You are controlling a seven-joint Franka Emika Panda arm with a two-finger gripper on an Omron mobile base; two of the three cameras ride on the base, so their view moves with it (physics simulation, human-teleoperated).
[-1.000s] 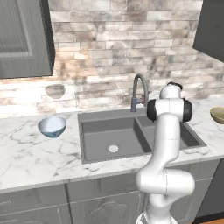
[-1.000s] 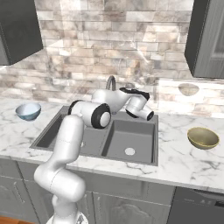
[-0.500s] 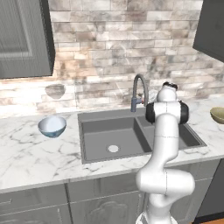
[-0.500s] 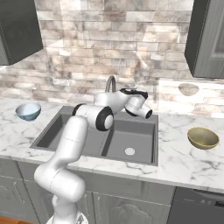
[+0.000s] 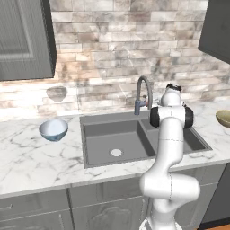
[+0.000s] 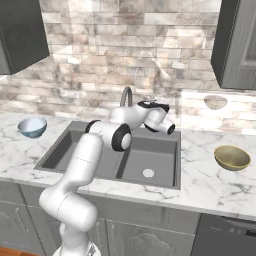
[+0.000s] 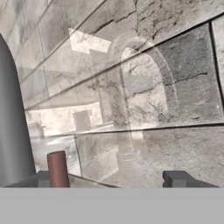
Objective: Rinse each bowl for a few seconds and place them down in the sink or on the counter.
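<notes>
While our pincer (image 7: 113, 180) hangs by the faucet (image 5: 143, 92) at the back of the sink (image 5: 108, 139), facing the stone wall (image 7: 148, 96), neither bowl is within its reach. In the hand view a small red-brown lever (image 7: 57, 169) at the faucet's foot stands just inside one fingertip, with the other tip well apart on the far side, so we judge the jaws wide and holding nothing. That lever is what the coming move seems to turn on: it stands upright between our tips, close to one. The blue bowl (image 5: 53, 129) sits on the surface (image 5: 40, 157) well left of the sink; the tan bowl (image 6: 232, 157) sits on the surface to the right. From the right base view the tan one looks nearer our hand. We find no brands, labels or writing.
</notes>
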